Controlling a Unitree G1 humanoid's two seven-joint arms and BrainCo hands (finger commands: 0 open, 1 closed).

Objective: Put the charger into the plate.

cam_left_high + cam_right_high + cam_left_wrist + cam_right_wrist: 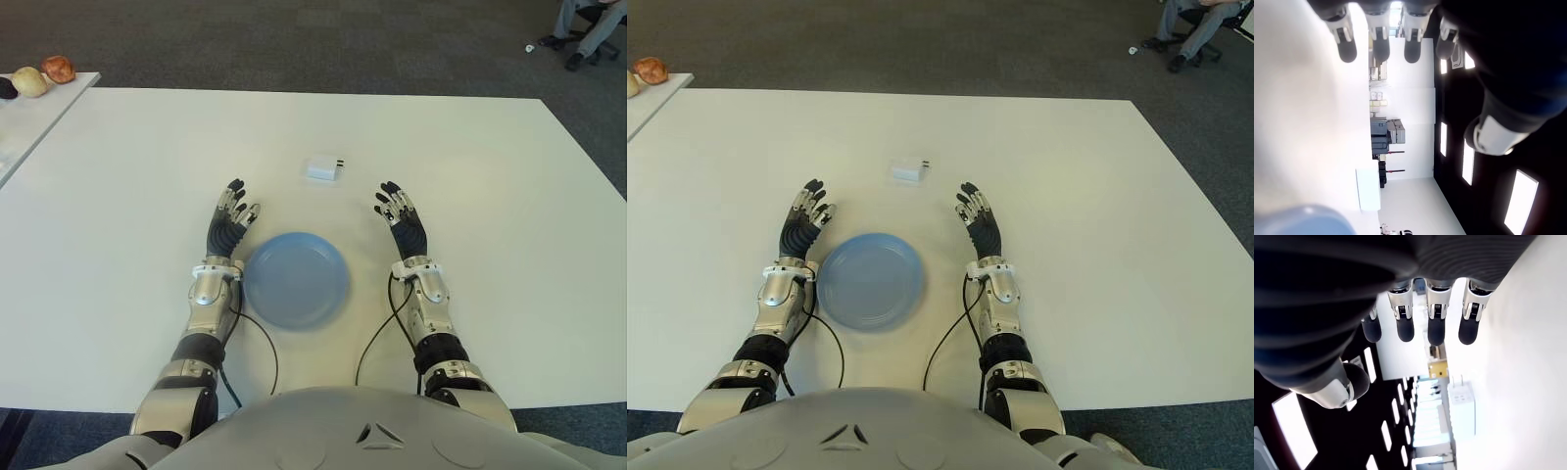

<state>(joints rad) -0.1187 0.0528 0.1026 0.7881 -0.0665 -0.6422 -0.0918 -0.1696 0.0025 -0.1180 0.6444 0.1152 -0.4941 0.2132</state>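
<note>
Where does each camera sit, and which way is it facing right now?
Left eye, right eye: head stereo pair, looking down at the table; both arms, open left robot hand and right robot hand flank the plate, charger beyond.
Left wrist: along its fingers; plate edge visible.
Right wrist: along its fingers; shares the charger with the eyes.

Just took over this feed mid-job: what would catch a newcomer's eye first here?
The blue plate sits on the white table between the two open hands, left hand on its left and right hand on its right, both holding nothing. The small white charger lies on the table just beyond the plate, untouched.
</note>
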